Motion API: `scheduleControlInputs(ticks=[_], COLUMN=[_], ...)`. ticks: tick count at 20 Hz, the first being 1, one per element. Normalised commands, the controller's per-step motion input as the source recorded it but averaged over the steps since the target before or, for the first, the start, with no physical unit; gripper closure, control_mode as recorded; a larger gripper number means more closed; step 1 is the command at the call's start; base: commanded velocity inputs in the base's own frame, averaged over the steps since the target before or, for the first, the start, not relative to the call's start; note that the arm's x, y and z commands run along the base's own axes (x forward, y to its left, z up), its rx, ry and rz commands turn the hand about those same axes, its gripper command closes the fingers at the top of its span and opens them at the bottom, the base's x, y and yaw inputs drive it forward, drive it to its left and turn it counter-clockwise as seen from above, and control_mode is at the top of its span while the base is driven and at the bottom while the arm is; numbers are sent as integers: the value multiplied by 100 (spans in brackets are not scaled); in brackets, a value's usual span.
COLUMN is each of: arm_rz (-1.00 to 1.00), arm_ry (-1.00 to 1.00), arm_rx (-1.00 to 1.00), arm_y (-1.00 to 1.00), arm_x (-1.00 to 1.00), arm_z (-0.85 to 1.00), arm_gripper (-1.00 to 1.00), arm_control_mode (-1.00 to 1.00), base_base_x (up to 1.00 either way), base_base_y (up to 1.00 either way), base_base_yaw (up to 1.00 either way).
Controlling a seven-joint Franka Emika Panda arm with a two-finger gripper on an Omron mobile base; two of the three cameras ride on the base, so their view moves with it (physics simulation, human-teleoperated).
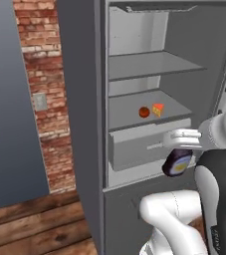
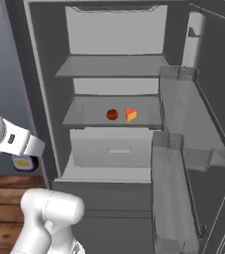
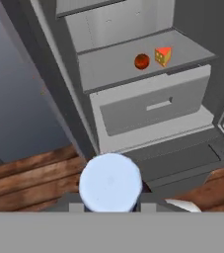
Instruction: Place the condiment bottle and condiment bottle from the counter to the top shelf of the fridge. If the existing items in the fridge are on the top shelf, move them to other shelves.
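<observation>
A dark condiment bottle [image 1: 177, 163] with a yellow label and white cap [image 3: 110, 183] hangs in my gripper [image 1: 180, 151], which is shut on it, low in front of the open fridge [image 1: 84, 99]. The bottle [image 2: 22, 162] is at drawer height, in front of the opening. The top shelf [image 2: 109, 67] is bare. On the lower shelf [image 2: 84, 118] sit the existing items: a red ball [image 2: 112, 114] with an orange-yellow cheese wedge [image 2: 131, 115] beside it, also seen in the hand view as red ball [image 3: 141, 62] and wedge [image 3: 163, 56]. The counter is out of view.
A wide drawer [image 1: 144, 147] sits under the lower shelf. The open door with its racks [image 2: 183, 129] stands to the right. A brick wall [image 1: 40, 74] and wooden floor [image 1: 35, 224] lie left of the fridge.
</observation>
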Motion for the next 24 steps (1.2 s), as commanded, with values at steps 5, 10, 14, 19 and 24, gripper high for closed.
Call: scheduleControlInputs(ticks=[5, 10, 14, 19, 24], arm_rz=[0, 0, 0, 0, 0], arm_ry=[0, 0, -3, -35, -38], arm_rx=[0, 0, 0, 4, 3], arm_y=[0, 0, -2, -22, -17], arm_x=[0, 0, 9, 3, 35], arm_z=[0, 0, 20, 100, 98], arm_gripper=[100, 100, 100, 100, 100], arm_control_mode=[100, 100, -100, -100, -100], base_base_x=[66, 84, 51, 0, 0], base_base_y=[-42, -4, 0, 0, 0], base_base_yaw=[0, 0, 0, 0, 0])
